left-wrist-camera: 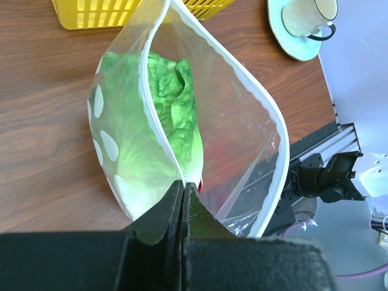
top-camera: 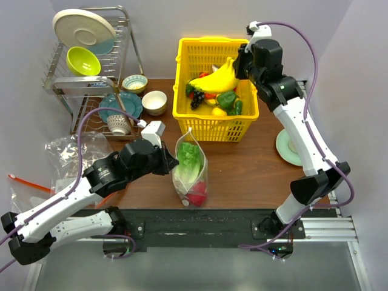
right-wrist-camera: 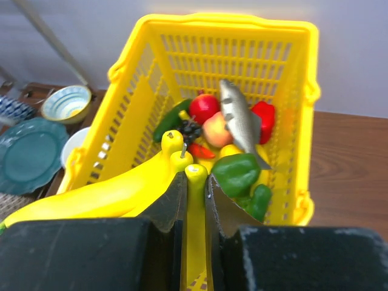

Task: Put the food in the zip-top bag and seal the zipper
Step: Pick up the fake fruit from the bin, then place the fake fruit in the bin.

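1. Top external view, left: my left gripper (top-camera: pixel 171 165) is clenched on the zipper (left-wrist-camera: pixel 143 85) of the zip-top bag (top-camera: pixel 193 176). The left wrist view shows my fingers pinched flat on that white rim, with the bag's mouth gaping wide.
2. Centre: the bag sits on the table (top-camera: pixel 254 170) just in front of the yellow basket (top-camera: pixel 209 128). Inside it are the lettuce (top-camera: pixel 189 156) and a red piece (top-camera: pixel 197 194).
3. Right: my right gripper (top-camera: pixel 238 68) is at the basket, jaws grasping the banana bunch (top-camera: pixel 215 79) by one banana's end; other toy food lies beneath
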